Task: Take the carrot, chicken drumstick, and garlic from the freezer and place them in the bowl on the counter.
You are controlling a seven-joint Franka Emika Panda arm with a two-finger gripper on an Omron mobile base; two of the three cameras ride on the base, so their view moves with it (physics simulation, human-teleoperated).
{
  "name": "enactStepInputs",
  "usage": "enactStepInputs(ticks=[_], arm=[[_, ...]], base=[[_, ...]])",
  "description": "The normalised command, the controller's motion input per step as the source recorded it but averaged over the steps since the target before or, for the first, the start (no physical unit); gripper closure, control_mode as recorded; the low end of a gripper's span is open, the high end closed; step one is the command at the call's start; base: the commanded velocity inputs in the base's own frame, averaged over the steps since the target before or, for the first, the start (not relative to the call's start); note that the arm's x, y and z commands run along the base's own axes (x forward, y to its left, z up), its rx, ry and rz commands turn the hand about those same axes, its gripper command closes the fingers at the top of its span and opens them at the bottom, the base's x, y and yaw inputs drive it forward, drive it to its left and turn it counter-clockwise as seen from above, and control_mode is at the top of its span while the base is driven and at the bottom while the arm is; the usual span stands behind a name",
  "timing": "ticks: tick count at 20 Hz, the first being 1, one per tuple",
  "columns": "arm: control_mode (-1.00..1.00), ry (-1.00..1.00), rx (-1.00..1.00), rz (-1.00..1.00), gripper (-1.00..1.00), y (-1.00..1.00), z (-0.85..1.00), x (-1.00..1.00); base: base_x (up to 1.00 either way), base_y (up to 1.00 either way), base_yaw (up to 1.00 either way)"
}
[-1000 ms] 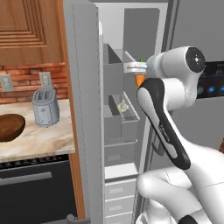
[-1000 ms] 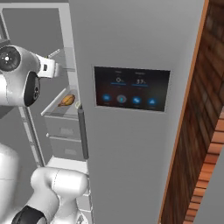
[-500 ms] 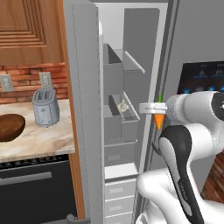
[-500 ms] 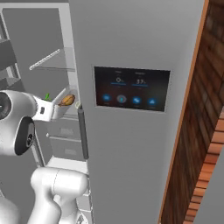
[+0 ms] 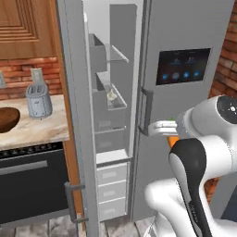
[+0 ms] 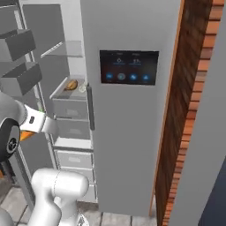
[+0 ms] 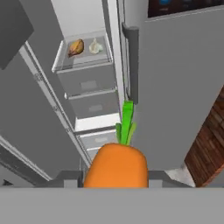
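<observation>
My gripper is shut on the carrot, whose orange body sits between the fingers with its green top pointing toward the freezer. From the base, the carrot and gripper hang in front of the fridge's closed door, right of the open freezer. The chicken drumstick and garlic lie side by side in a freezer tray; the drumstick and garlic also show from the right. The dark wooden bowl rests on the counter at far left.
The freezer door stands open between the freezer and the counter. A toaster stands beside the bowl, above a dark oven front. The grey door with the display panel is closed. A brick wall lies to the right.
The arm has come down and back out of the freezer with the carrot still gripped, moving from shelf height to the front of the closed door.
</observation>
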Motion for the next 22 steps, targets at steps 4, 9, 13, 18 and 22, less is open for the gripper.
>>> enactStepInputs(ticks=[4,9,13,18,22], arm=[[1.00,0.00,0.00,0.00,1.00,0.00,0.00,0.00],[1.00,0.00,0.00,0.00,1.00,0.00,0.00,0.00],[1.00,0.00,0.00,0.00,1.00,0.00,0.00,0.00],[1.00,0.00,0.00,0.00,1.00,0.00,0.00,0.00],[1.00,0.00,0.00,0.00,1.00,0.00,0.00,0.00]], base=[[-1.00,0.61,-0.08],[-1.00,1.00,0.05],[-0.78,1.00,0.22],[0.08,1.00,0.14],[0.87,1.00,0.03]])
